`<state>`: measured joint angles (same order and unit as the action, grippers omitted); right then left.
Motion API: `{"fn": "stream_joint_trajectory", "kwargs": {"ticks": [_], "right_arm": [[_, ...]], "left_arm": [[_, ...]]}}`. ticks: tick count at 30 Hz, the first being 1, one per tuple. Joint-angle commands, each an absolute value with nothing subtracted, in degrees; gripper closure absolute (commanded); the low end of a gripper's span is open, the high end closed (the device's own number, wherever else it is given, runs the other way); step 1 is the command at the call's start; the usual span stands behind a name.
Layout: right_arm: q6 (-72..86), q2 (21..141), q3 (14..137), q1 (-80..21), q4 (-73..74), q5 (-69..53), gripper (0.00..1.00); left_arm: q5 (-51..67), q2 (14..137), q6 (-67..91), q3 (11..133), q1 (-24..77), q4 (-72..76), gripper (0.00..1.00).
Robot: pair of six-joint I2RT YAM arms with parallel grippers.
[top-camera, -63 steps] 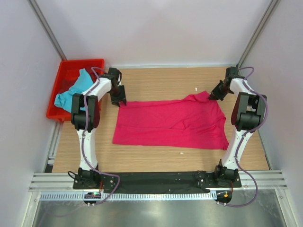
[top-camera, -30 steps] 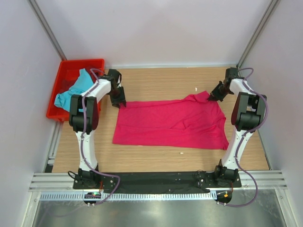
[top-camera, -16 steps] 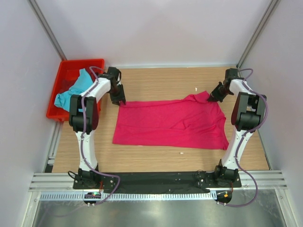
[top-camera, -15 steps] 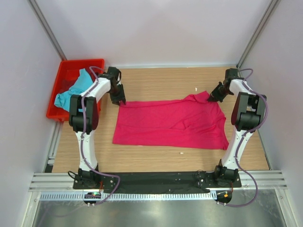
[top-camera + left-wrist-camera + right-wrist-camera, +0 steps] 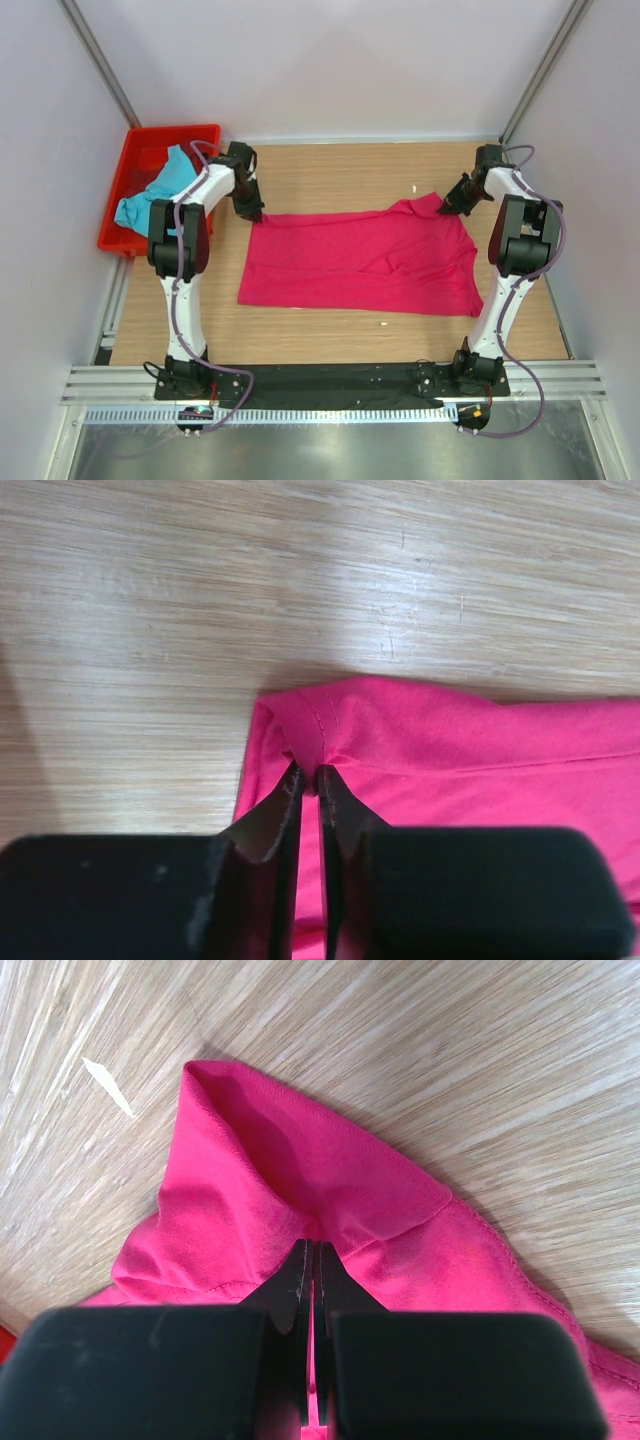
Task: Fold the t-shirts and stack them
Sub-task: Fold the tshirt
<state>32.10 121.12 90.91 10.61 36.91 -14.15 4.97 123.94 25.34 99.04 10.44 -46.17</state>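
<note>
Item one: magenta t-shirt (image 5: 360,260), spread nearly flat across the middle of the wooden table (image 5: 340,170), creased and bunched toward its right end.
Item two: turquoise t-shirt (image 5: 160,190), crumpled in the red crate (image 5: 180,129) at the table's far-left corner, right beside the left arm.
Left gripper (image 5: 308,772): clenched on the magenta shirt's far-left corner, hem puckered between the tips.
Right gripper (image 5: 311,1248): clamped on the far-right corner, cloth raised in a small peak.
Step in hand: judged as securing both far corners for the first fold.
Next move calls for: lifting both corners together, level and evenly paced, and carrying the far edge toward the near edge without losing the thin hem.
Progress: early; nothing folded or stacked.
</note>
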Motion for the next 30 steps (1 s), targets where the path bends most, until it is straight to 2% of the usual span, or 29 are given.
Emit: {"fn": "stream_joint_trajectory", "kwargs": {"ticks": [1,5,10,11,12,13,16,25,28,30], "right_arm": [[33.0,119.0,93.3,10.6,36.5,-14.9,0.99],[33.0,119.5,94.7,10.7,37.3,-14.9,0.99],[32.6,119.6,95.1,10.7,37.7,-14.9,0.99],[32.5,119.6,95.0,10.7,37.7,-14.9,0.99],[32.5,119.5,94.9,10.7,37.7,-14.9,0.99],[32.5,119.5,94.8,10.7,37.6,-14.9,0.99],[32.4,119.4,94.2,10.7,37.4,-14.9,0.99],[32.4,119.1,93.6,10.6,37.1,-14.9,0.99],[32.4,119.2,93.8,10.6,37.1,-14.6,0.99],[32.7,119.4,94.2,10.7,37.2,-13.9,0.99]], "left_arm": [[4.1,124.8,25.3,101.9,10.5,-46.6,0.9],[3.6,125.2,25.3,102.9,10.5,-47.3,1.0],[2.8,124.5,25.5,101.5,10.6,-46.8,1.0],[2.6,124.5,25.6,101.6,10.5,-46.9,0.96],[2.5,124.5,25.6,101.4,10.5,-46.9,0.77],[2.3,124.5,25.8,101.2,10.6,-46.9,0.71],[2.2,124.5,25.8,100.9,10.5,-46.4,0.66],[3.0,126.0,25.7,101.9,10.5,-46.4,0.74],[3.9,126.1,25.7,102.0,10.5,-46.4,0.82],[4.3,125.9,25.7,102.1,10.5,-46.6,0.95]]}}
